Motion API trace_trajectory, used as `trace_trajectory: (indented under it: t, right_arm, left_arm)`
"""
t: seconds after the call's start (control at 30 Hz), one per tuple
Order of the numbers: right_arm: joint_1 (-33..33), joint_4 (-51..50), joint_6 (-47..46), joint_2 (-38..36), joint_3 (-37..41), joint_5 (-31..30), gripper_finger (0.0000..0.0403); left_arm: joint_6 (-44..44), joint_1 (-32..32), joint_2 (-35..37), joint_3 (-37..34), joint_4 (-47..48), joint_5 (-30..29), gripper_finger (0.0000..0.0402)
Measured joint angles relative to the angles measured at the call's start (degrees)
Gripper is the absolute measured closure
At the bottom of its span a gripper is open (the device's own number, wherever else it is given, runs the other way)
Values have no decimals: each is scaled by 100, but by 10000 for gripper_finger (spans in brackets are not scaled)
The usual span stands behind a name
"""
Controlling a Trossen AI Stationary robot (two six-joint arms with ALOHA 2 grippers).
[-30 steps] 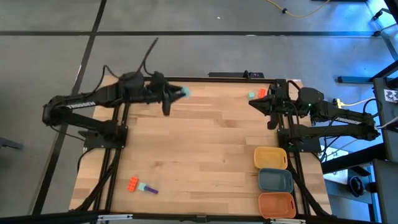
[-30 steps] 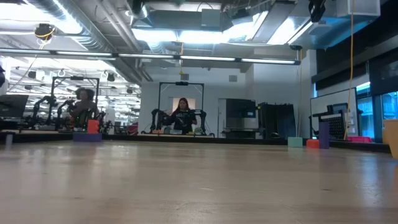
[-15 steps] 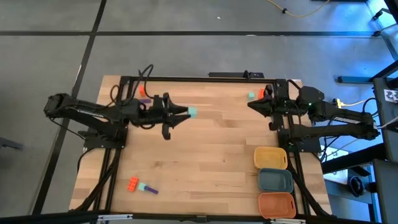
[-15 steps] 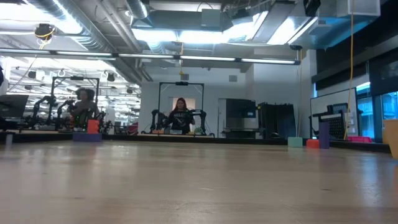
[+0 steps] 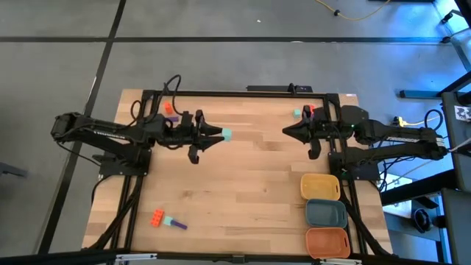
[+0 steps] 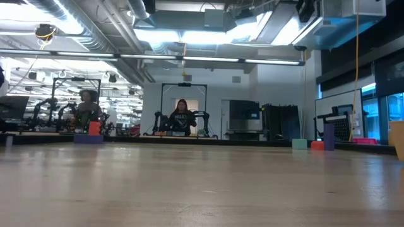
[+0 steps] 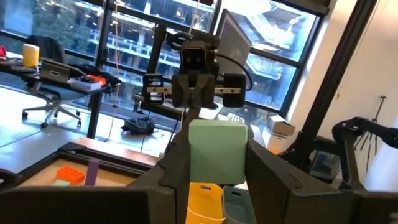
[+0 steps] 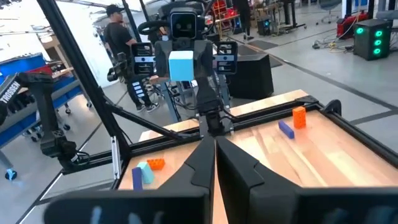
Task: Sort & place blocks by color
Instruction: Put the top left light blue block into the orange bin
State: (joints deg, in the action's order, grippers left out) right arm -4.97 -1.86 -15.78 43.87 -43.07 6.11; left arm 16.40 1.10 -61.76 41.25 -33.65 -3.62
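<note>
Left pincer advanced, boxy teal block clamped

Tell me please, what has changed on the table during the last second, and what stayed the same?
The left gripper, shut on a teal block, swung from the far left edge toward the table's middle. The right gripper, shut and empty, also reached inward. The blocks at the near left, those at the far right and the three trays did not move.

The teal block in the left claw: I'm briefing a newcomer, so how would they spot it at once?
Find the wooden table, then the left arm reaching in along its far side. The left claw holds the teal block in the air. The other blocks all lie on the table.
</note>
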Motion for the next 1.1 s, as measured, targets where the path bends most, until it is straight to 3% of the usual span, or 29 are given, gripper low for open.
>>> trace_trajectory:
  t: [0.43,0.63,0.8,1.1]
  right_arm:
    - [-2,295,-230,27,0,-83,382]
    - [95,689,-73,800,-351,-175,367]
    - [218,285,568,1719,-1282,-198,303]
    - [410,-1146,1911,2934,-2827,-656,140]
  left_arm:
    - [93,2,0,0,15,2,289]
    - [156,2,0,0,15,-13,289]
    - [265,2,0,4,14,-31,289]
    - [643,-2,0,4,61,-172,289]
